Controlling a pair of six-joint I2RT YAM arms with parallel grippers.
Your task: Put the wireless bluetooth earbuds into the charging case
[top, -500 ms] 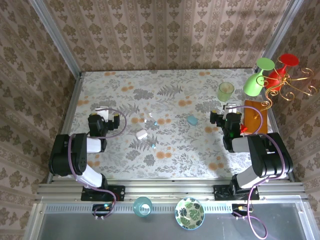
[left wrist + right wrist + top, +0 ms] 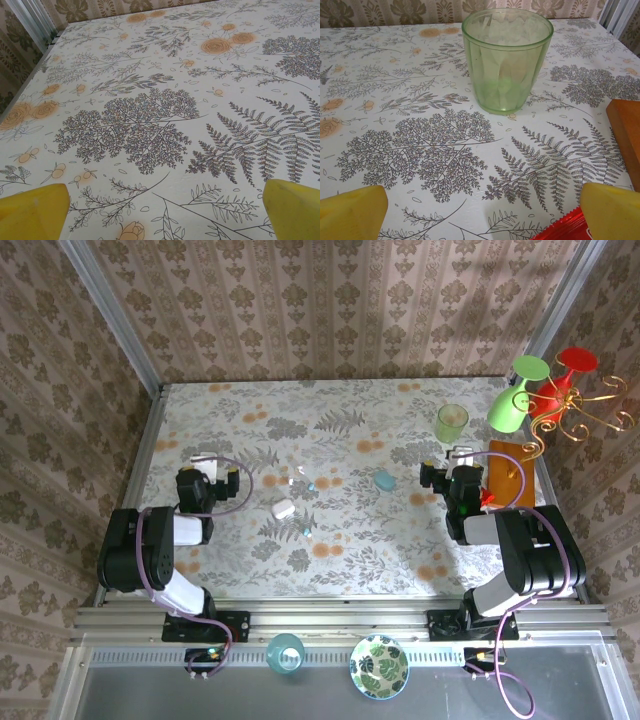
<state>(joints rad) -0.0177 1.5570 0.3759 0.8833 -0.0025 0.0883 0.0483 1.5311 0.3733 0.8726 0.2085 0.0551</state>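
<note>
In the top view the charging case (image 2: 283, 508), a small glossy white pebble, lies left of the table's centre. Two tiny white earbuds with pale blue tips lie loose near it, one (image 2: 309, 484) just behind and one (image 2: 307, 532) just in front. My left gripper (image 2: 205, 457) rests low at the left, well apart from the case. Its yellow fingertips (image 2: 31, 212) stand wide, open over bare cloth, with the left gripper (image 2: 162, 220) holding nothing. My right gripper (image 2: 461, 452) sits at the right side, also open (image 2: 482, 220), with nothing between its yellow fingertips (image 2: 611, 212).
A teal-blue lump (image 2: 384, 480) lies right of centre. A green tumbler (image 2: 507, 57) stands ahead of my right gripper, with an orange board (image 2: 626, 131) and a red wrapper (image 2: 565, 227) to its right. Green and red wine glasses (image 2: 515, 400) and a gold stand (image 2: 588, 412) occupy the back right corner.
</note>
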